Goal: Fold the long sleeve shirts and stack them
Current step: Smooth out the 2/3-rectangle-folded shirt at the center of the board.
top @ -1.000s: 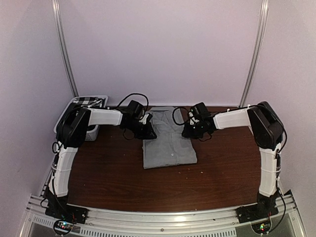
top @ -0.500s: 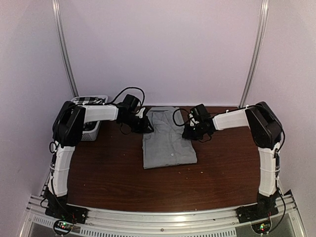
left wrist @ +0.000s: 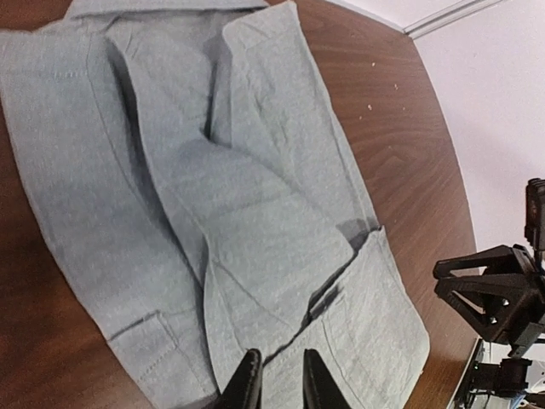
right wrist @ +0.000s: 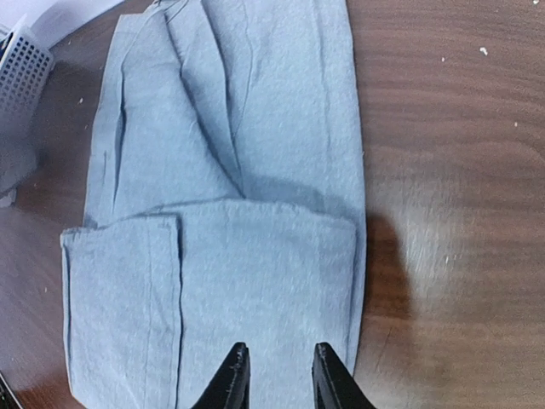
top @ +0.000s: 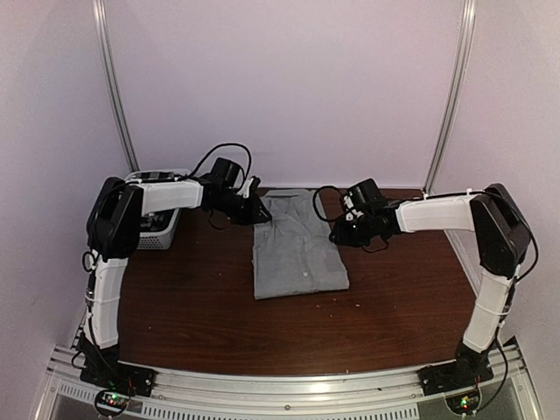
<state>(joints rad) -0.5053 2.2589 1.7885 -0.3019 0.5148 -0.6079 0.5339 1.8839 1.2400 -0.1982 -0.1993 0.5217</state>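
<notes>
Grey shirt [top: 297,254]: folded flat, table [top: 192,306] centre toward 12 o'clock.
Left gripper [left wrist: 279,379]: narrow gap, nothing held, by shirt's 10 o'clock corner.
Right gripper [right wrist: 279,375]: narrow gap, empty, by shirt's 2 o'clock edge.

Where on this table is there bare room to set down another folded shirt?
The widest bare tabletop lies between the grey shirt and the arm bases. Smaller strips run between basket and shirt, and right of the shirt. The far end is crowded: the left gripper and right gripper flank the shirt.
</notes>
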